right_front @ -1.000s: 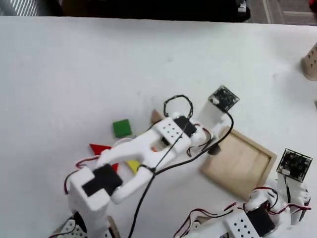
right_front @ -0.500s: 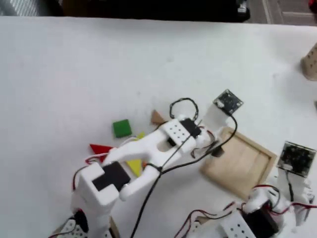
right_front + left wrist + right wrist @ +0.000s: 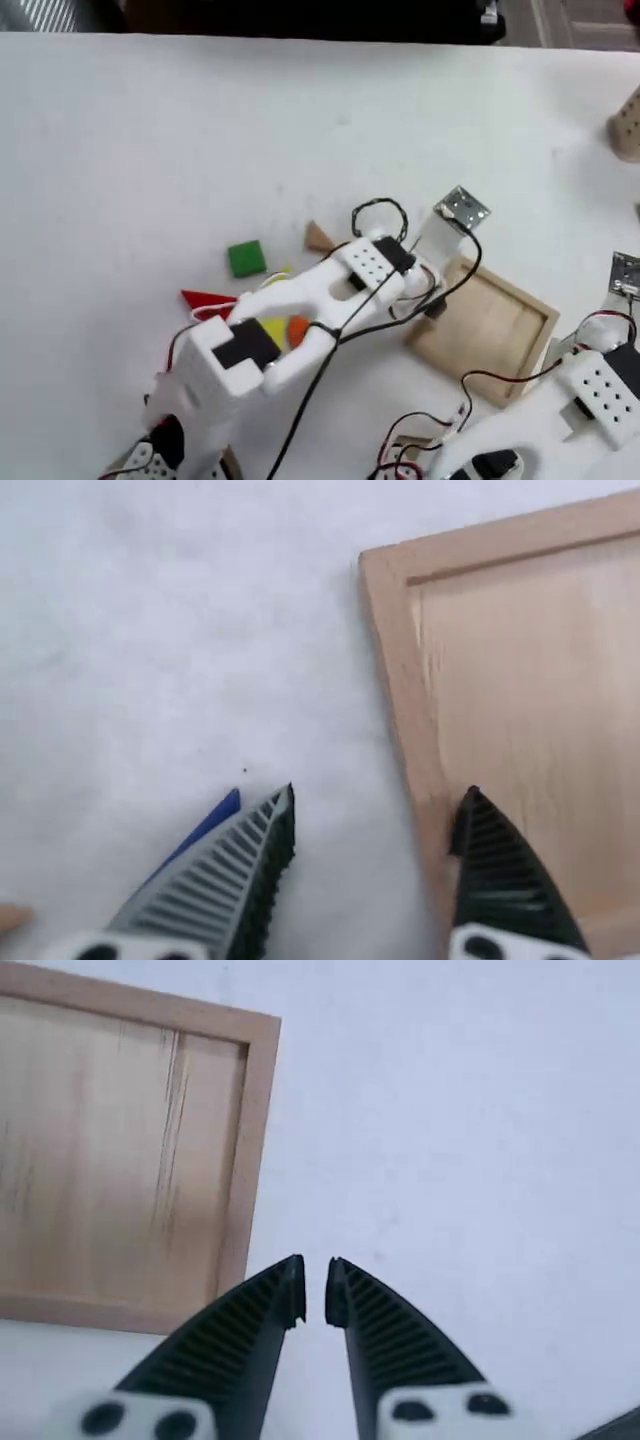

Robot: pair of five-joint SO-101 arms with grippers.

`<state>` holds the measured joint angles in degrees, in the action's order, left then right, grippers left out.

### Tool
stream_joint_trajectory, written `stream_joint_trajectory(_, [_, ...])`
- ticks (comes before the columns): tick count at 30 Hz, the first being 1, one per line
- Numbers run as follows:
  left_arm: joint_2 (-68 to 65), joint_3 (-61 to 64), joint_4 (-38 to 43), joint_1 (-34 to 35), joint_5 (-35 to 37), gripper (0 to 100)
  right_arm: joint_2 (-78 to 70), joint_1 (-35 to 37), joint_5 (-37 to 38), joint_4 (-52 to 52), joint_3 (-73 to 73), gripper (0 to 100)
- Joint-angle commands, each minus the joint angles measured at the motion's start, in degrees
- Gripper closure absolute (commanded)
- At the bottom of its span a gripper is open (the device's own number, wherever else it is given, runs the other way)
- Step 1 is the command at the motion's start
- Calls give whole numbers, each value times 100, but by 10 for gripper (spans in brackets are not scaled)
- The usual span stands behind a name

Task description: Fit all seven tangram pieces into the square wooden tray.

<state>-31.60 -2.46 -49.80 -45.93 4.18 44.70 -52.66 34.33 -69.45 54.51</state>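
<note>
Tray (image 3: pixel 515 290) of pale wood, square, lies on the white table (image 3: pixel 150 150) turned corner-on to the arms. Its recessed floor shows plain wood grain with a raised rim round it. The tangram pieces lie on the table beside it, well apart from its rim: a green square (image 3: pixel 246 258), a red triangle (image 3: pixel 205 299), a tan triangle (image 3: pixel 318 238), and a yellow piece (image 3: pixel 272 330) touching an orange piece (image 3: pixel 297 328), both partly hidden under the left arm (image 3: pixel 300 310).

The left arm stretches across those pieces to the tray's near corner. In the left wrist view the left gripper (image 3: pixel 379 792) is spread wide and holds nothing. Its black finger hangs over the tray's rim (image 3: pixel 390 680), and its grey finger is over the table just beside the tray. A blue piece (image 3: pixel 205 825) shows as a pointed sliver along the outer side of the grey finger; whether they touch cannot be told.

The right arm (image 3: pixel 600 385) sits off the tray's other side. In the right wrist view the right gripper (image 3: pixel 315 1270) has its fingers drawn nearly together, with a thin slit between the tips and nothing pinched. It hangs over the table just off a corner of the tray (image 3: pixel 255 1140).
</note>
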Motion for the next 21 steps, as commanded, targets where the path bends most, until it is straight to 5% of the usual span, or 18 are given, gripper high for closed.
stream_joint_trajectory(1, [-295,-870,-369,48,18,768,101,189,-273,84,-299,953])
stream_joint_trajectory(6, [-769,-1582,-914,48,62,785,593,356,-369,-338,-264,953])
stream_joint_trajectory(10, [-1112,-2066,-1222,22,26,923,998,365,-519,-505,-255,953])
stream_joint_trajectory(21, [-1613,-2857,-2145,409,105,932,1420,418,-510,-699,-220,953])
